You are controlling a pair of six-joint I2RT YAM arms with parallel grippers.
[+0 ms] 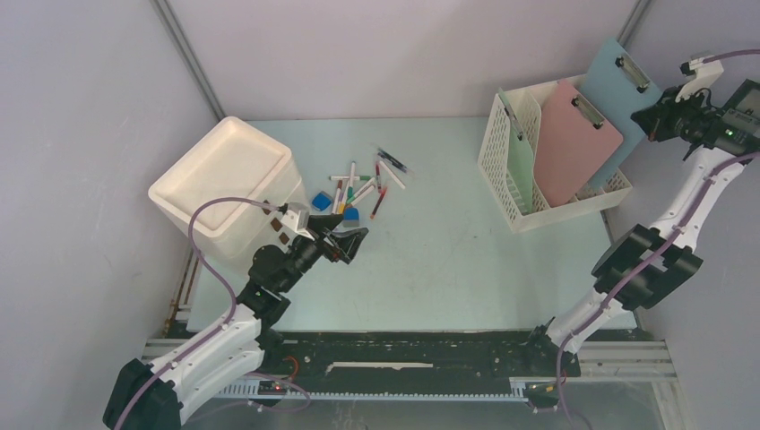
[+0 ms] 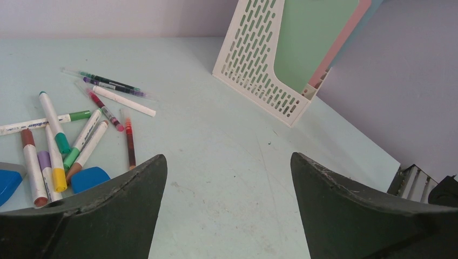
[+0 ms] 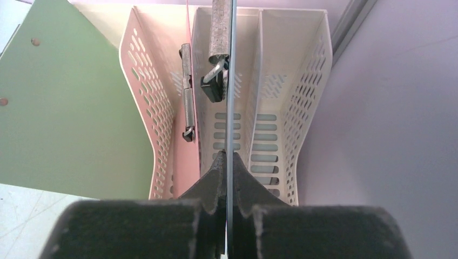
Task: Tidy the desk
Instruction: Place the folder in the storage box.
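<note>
roughly half done, my read. the tabletop [image 1: 466, 260] is the pale green surface between the grey walls, and the clutter on it sits in two zones.

right zone: the file rack [image 1: 498, 161] stands at the far right corner. a green clipboard [image 1: 521, 175] is in its left slot and a pink clipboard [image 1: 574, 148] in the middle one. the blue clipboard [image 1: 614, 76] leans up out of the right slot toward the wall. the right fingers [image 3: 216, 175] are closed tight on its right side edge, one on each face of the board. the wrist view shows the board edge-on over the last slot, but i can't tell if its bottom edge is seated on the rack floor. so it's nearly filed, not released.

left zone: nothing sorted yet. the markers and pens [image 1: 358, 188] lie loose in a fan near the far-left middle, some crossing each other. two small blue blocks [image 1: 321, 201] sit at the near edge of that pile. the white bin [image 1: 184, 199] stands just left of the pile, and i see nothing in it from above.

the left fingers [image 1: 348, 240] are spread wide and holding nothing. they hover just near-side of the pile, pointed across the tabletop.

remaining, as i judge it: let go of the blue clipboard once it's seated. then move the pens, markers and blocks off the surface one grab at a time, probably into the bin.
</note>
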